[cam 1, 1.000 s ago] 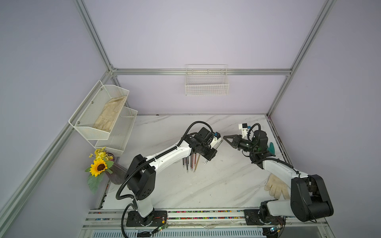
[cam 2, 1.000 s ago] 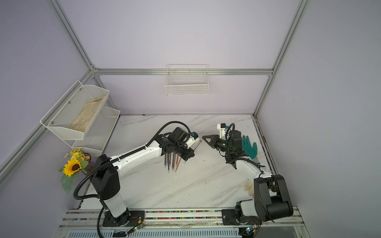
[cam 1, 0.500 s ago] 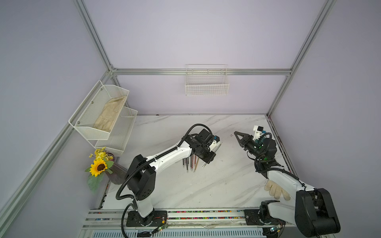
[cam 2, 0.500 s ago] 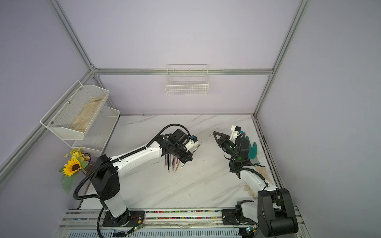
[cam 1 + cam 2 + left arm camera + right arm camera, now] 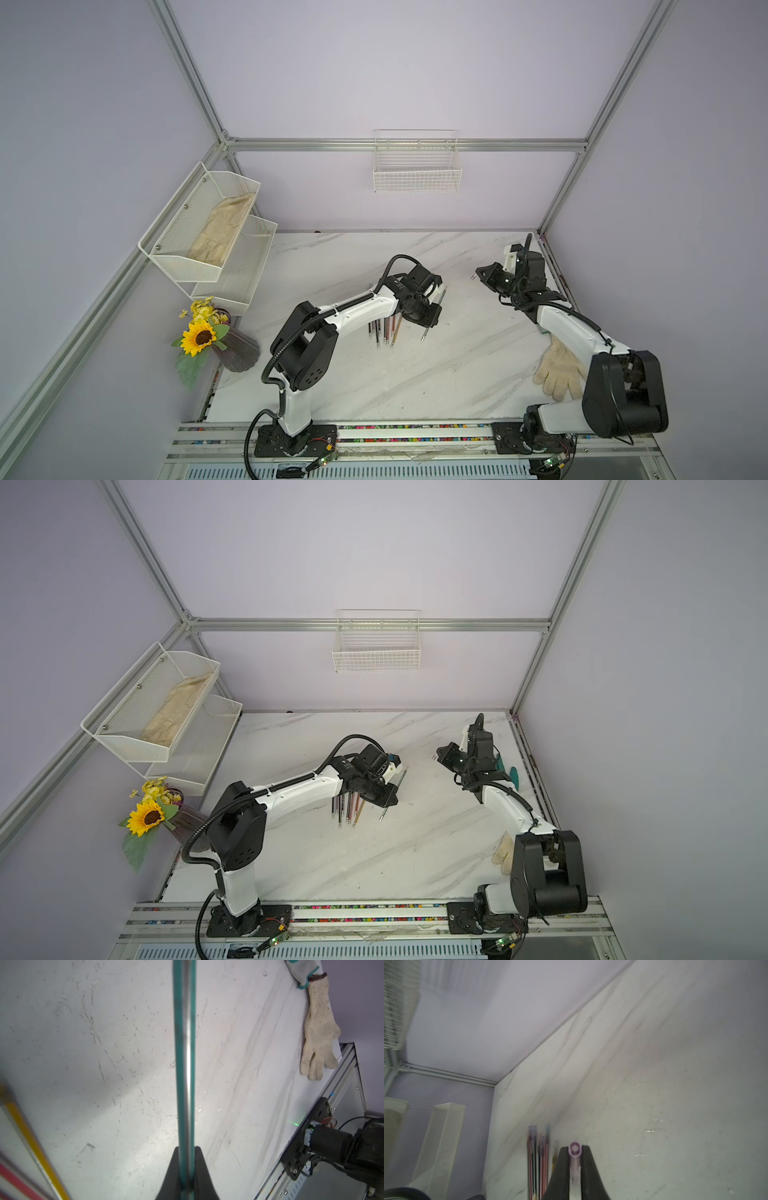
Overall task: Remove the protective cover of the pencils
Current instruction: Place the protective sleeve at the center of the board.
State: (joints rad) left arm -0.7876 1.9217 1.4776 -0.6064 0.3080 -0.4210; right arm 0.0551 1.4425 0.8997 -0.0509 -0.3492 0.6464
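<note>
Fingers of left gripper are clamped on one green pencil, held over table near its middle. Right gripper is closed on a small purple cap, seen well apart from that pencil, toward the table's right edge. Other pencils are laid side by side on table, just beside the held one, partly hidden under left arm.

There is one green pencil, plus a bundle of pencils of at least six, overlapping too closely for an exact count. One lilac cap. Two gloves: a cream glove and a teal glove. One cream cloth. One wire basket, one two-tray rack, one vase, one sunflower. Two arms: left arm, right arm.
</note>
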